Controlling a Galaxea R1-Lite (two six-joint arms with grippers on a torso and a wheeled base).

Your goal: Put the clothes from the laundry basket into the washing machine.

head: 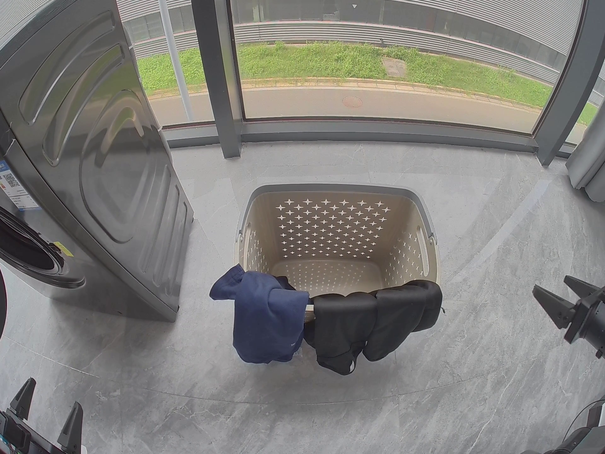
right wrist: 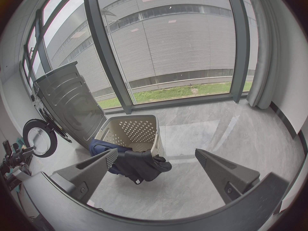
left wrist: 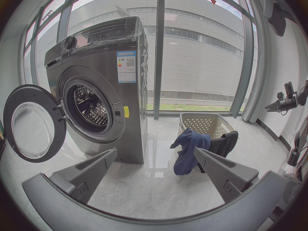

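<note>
Grey marble-patterned floor tiles [head: 391, 411] fill the lower half of the head view, in a room walled by tall windows. Nearest, in the lower left corner of the head frame, the left gripper [head: 51, 395] hangs low over the tiles with its jaws spread wide, released and holding nothing. At the right edge, a little below mid-height, the right gripper [head: 551, 285] is likewise spread apart and grasps nothing; it is well apart from the basket.

Farther in, at the centre of the frame, two garments drape over the near rim of the laundry basket [head: 340, 189]. The blue garment [head: 268, 320] hangs on the left part of that rim and the black garment [head: 372, 323] on the right part. The two touch where they meet, and both hang down the outer wall toward the floor. The basket is beige with star-shaped holes in its walls and stands on the tiles.

To its left, filling the upper left of the frame, stands the grey washing machine [head: 107, 159]. The left wrist view shows its round door [left wrist: 32, 122] swung open and the drum [left wrist: 91, 108] exposed.

Beyond, across the top of the frame, the window [head: 378, 45] shows grass and a road, and a curtain [head: 589, 159] hangs at the far right.
</note>
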